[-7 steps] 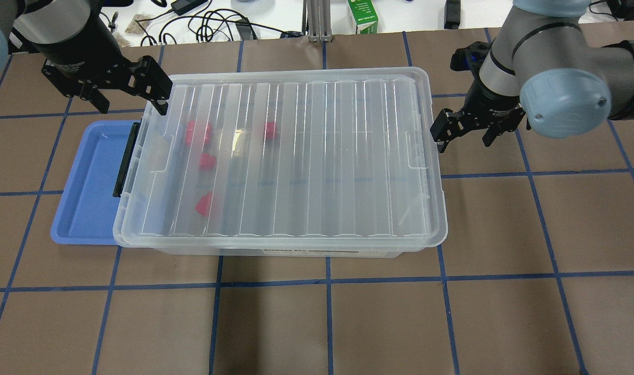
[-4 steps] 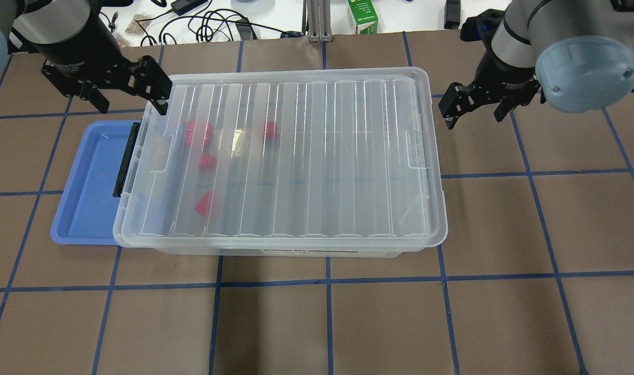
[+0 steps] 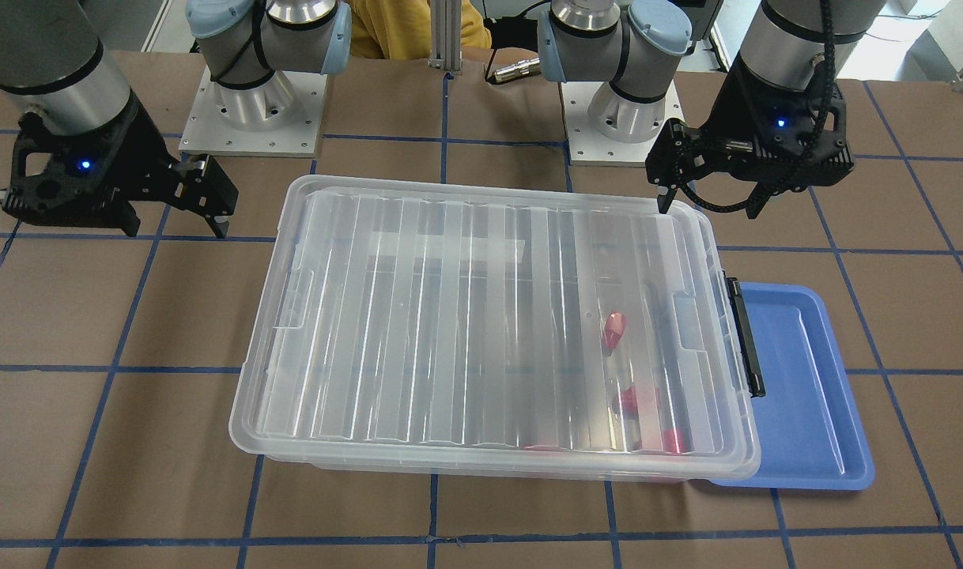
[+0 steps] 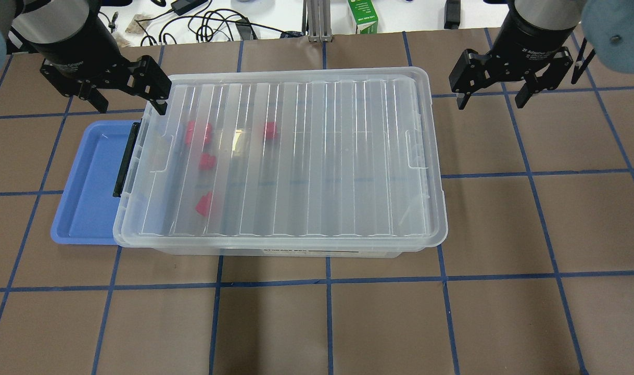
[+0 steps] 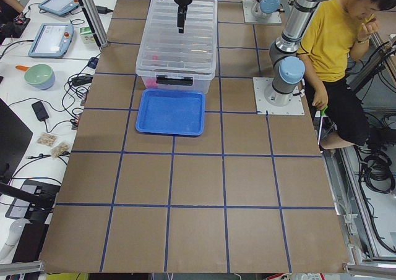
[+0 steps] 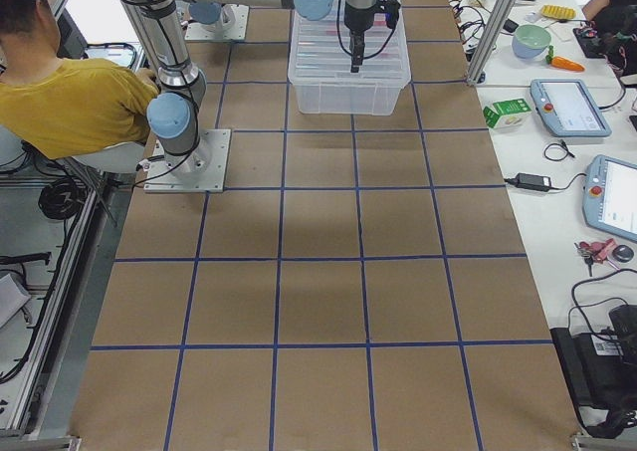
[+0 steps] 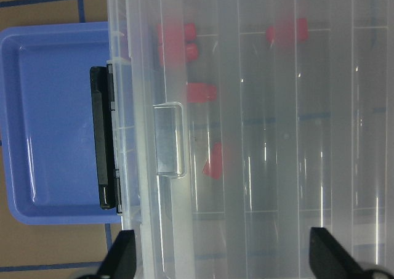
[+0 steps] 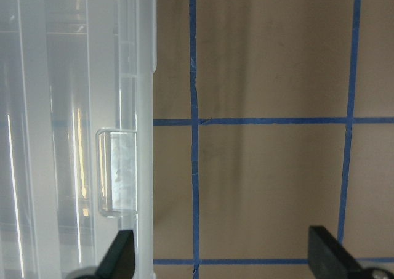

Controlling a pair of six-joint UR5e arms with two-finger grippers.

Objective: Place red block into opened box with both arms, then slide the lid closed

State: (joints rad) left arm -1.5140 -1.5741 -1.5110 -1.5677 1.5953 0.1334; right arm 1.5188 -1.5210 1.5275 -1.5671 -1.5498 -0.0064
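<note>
The clear box (image 4: 275,251) stands mid-table with the ribbed clear lid (image 4: 306,156) lying over it. Several red blocks show blurred through the lid near the clasp end, one of them a red block (image 4: 204,204) (image 3: 613,328) (image 7: 212,162). My left gripper (image 4: 131,104) (image 3: 711,201) (image 7: 225,260) hangs open and empty above the middle of the box's end by the black clasp (image 4: 127,159). My right gripper (image 4: 490,101) (image 3: 175,227) (image 8: 225,260) is open and empty over bare table, clear of the box's other short side.
A blue tray (image 4: 85,187) lies against the clasp end, partly under the box. A green carton (image 4: 363,15) and cables sit beyond the table's far edge. A person in a yellow shirt (image 5: 328,39) sits behind the arm bases (image 3: 248,111).
My right gripper has risen straight up beside the box's short side and turned square to it. The left gripper, box and lid have stayed put.
</note>
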